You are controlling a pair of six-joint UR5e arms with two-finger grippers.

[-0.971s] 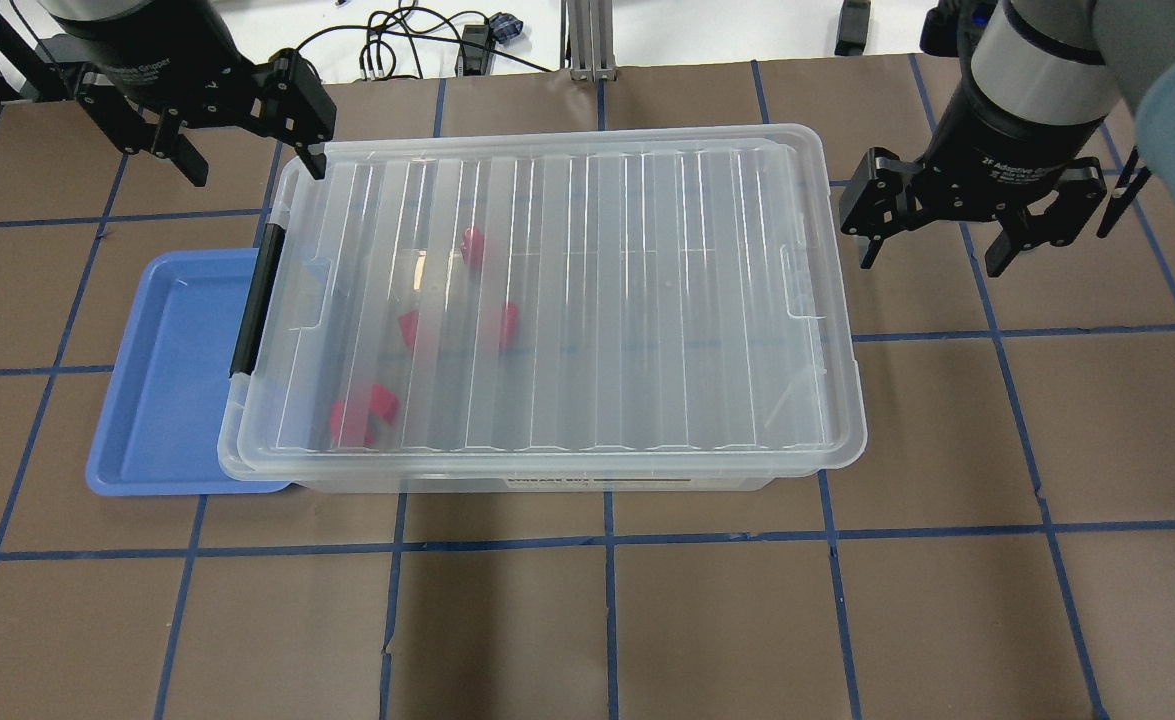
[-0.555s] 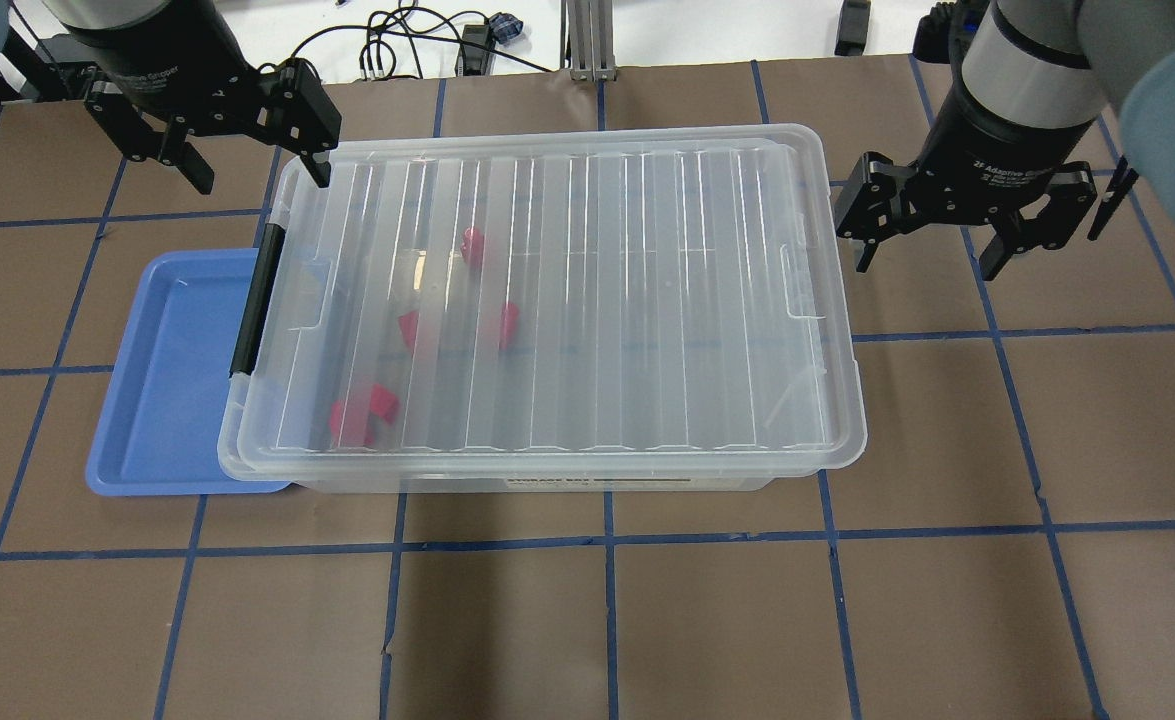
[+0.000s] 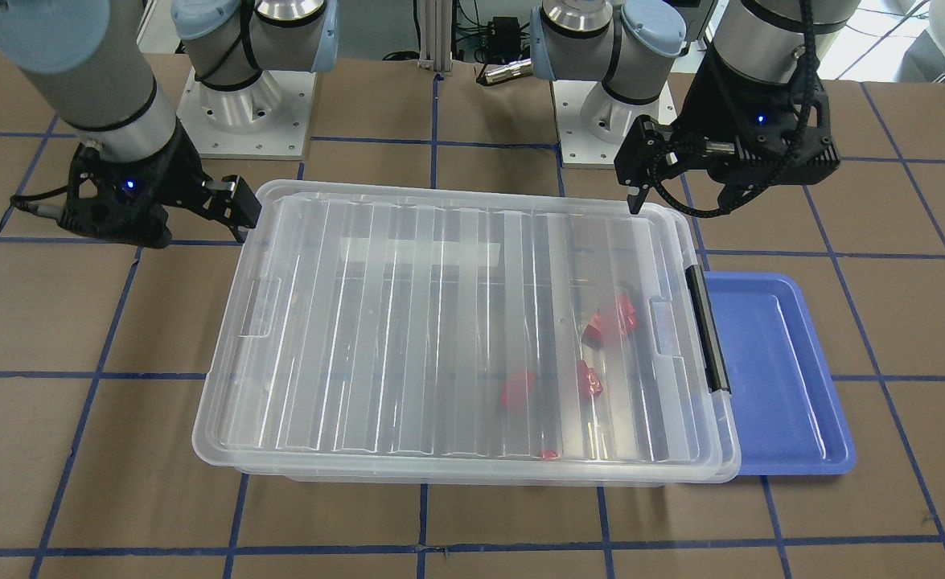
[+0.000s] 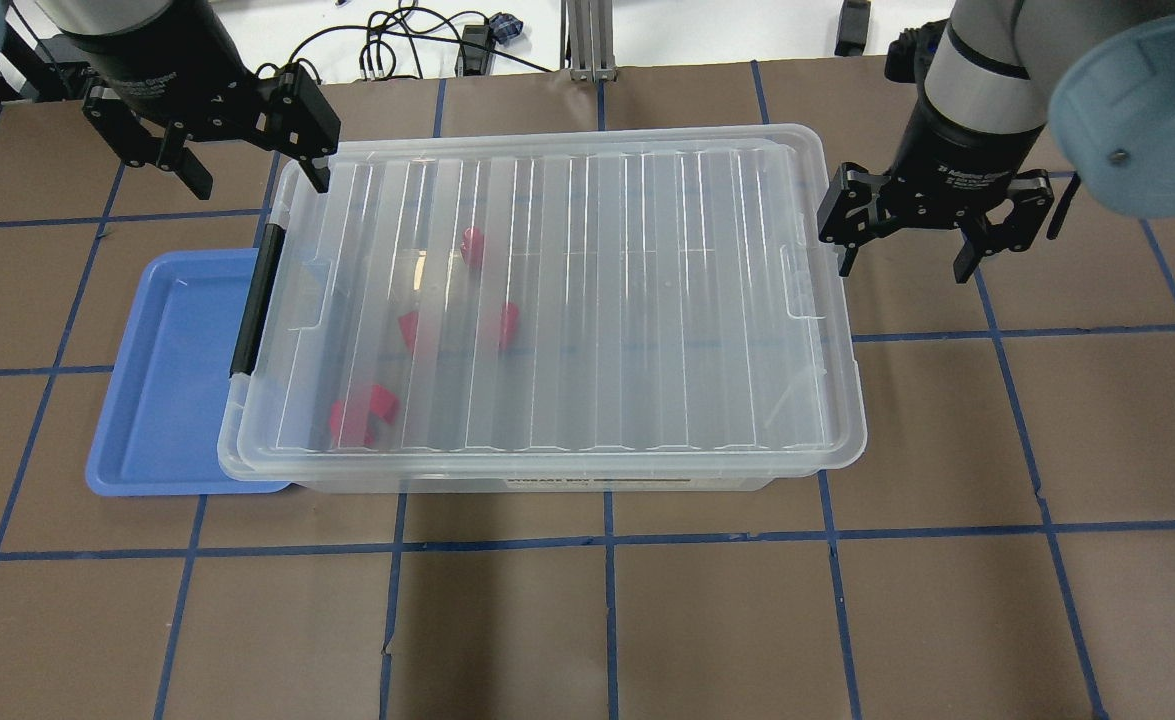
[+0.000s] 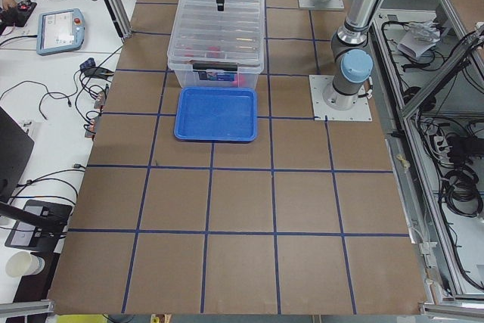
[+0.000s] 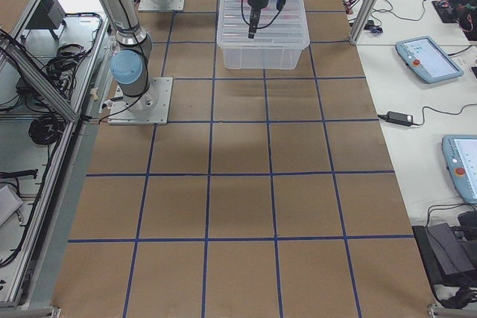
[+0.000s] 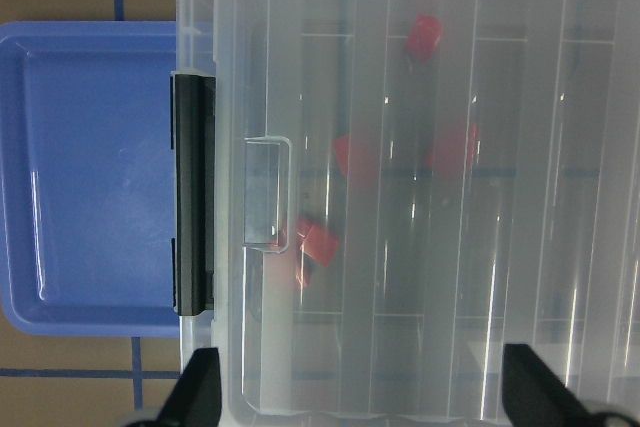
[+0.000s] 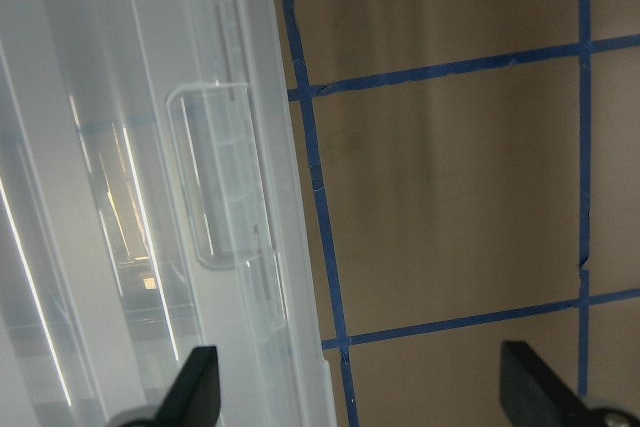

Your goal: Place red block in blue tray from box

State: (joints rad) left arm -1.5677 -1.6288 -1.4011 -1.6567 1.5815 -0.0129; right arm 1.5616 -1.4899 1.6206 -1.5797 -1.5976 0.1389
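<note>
The box (image 4: 547,310) is a clear bin with its ribbed lid on and a black latch (image 4: 255,300) at its left end. Several red blocks lie inside, seen through the lid, such as one (image 4: 472,245) near the back and a pair (image 4: 362,412) near the front; they also show in the left wrist view (image 7: 423,37). The blue tray (image 4: 172,380) lies empty at the box's left end, its edge under the box's rim. My left gripper (image 4: 257,175) is open above the box's back left corner. My right gripper (image 4: 904,265) is open and empty beside the box's right end.
The table is brown paper with a blue tape grid (image 4: 607,540). Cables (image 4: 397,40) and an aluminium post (image 4: 587,40) sit beyond the back edge. The arm bases (image 3: 247,112) stand in front of the box.
My right gripper has moved left, closer to the box's right end. My left gripper has barely shifted. Both stay open. The box, tray and blocks have not moved.
</note>
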